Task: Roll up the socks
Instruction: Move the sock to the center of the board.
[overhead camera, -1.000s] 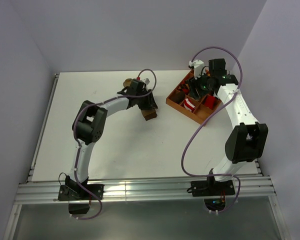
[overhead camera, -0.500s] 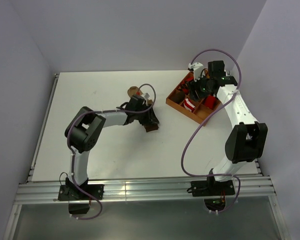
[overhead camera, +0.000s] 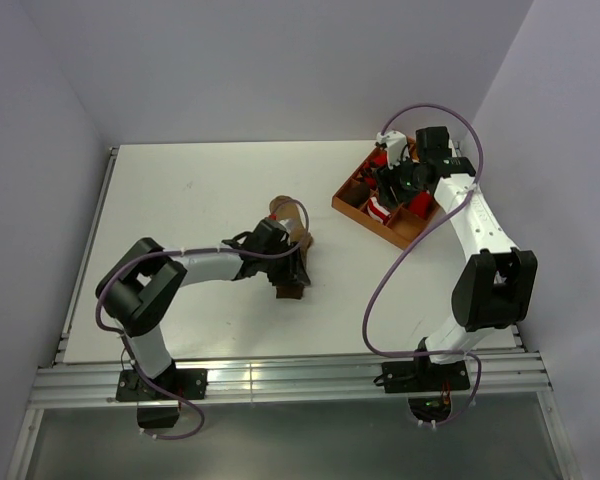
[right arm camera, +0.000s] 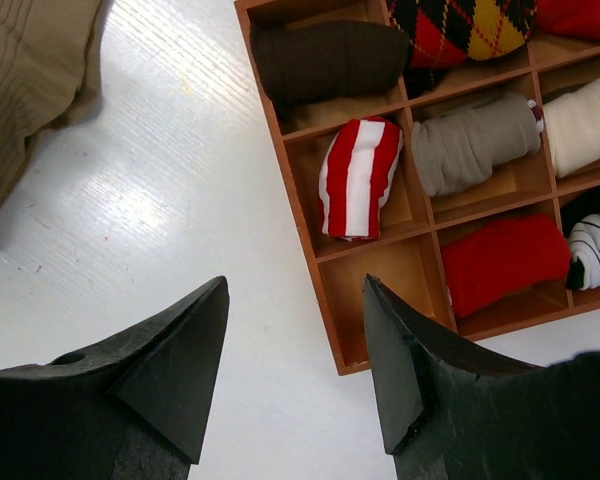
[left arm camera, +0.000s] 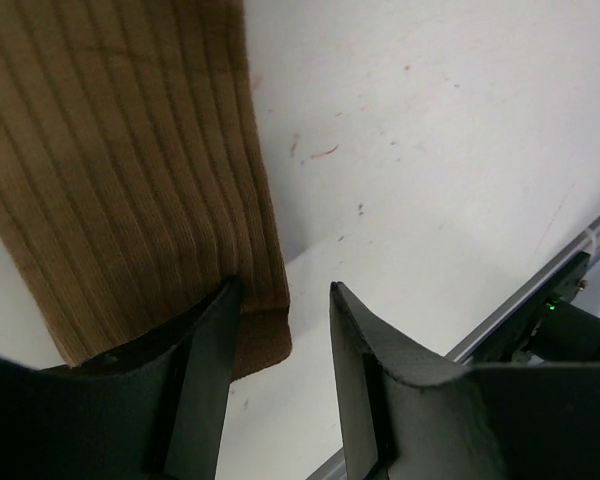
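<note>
A tan-brown ribbed sock lies flat mid-table. In the left wrist view it fills the upper left, its end by my fingers. My left gripper is open, low over that end, with one finger against the sock's edge. A red-and-white striped sock lies rolled in a compartment of the wooden tray. No figure shows on it. My right gripper is open and empty, above the tray's near-left corner.
The wooden tray at the back right holds other rolls: dark brown, grey, red, white, and an argyle one. One compartment near my right fingers is empty. The table's metal rail runs close to the left gripper.
My left gripper has moved toward the near edge, and the tan-brown sock has come with it. My right gripper has stayed over the tray, shifting only slightly.
</note>
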Controlling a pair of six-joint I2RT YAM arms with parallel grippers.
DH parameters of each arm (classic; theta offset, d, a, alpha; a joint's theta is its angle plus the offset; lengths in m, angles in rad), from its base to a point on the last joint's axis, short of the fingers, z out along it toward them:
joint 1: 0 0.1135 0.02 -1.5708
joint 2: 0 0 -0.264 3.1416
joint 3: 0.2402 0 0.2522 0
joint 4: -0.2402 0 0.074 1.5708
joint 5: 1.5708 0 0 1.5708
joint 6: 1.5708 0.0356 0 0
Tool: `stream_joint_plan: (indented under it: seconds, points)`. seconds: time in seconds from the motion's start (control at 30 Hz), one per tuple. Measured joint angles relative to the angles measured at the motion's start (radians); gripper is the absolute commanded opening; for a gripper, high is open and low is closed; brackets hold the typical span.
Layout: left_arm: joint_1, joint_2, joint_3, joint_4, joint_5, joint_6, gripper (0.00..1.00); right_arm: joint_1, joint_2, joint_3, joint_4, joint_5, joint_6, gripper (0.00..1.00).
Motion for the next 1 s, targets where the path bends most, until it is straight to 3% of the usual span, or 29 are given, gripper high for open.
stream_joint_plan:
  seconds: [0.47,0.73,0.83,1.0]
  points:
    - [0.002,-0.037,0.054,-0.172,-0.069,0.085,0.51,0.0,-0.003,0.0,0.0,-0.002,0.0,0.63]
    - [0.012,-0.147,0.109,-0.224,-0.104,0.109,0.54,0.008,-0.031,0.0,-0.003,-0.003,0.0,0.63]
    - [0.047,-0.222,0.11,-0.239,-0.112,0.1,0.55,0.029,-0.062,-0.025,0.012,0.004,-0.002,0.63]
    - [0.207,-0.394,0.099,-0.264,-0.154,0.053,0.55,0.156,-0.128,-0.14,0.059,0.05,-0.004,0.63]
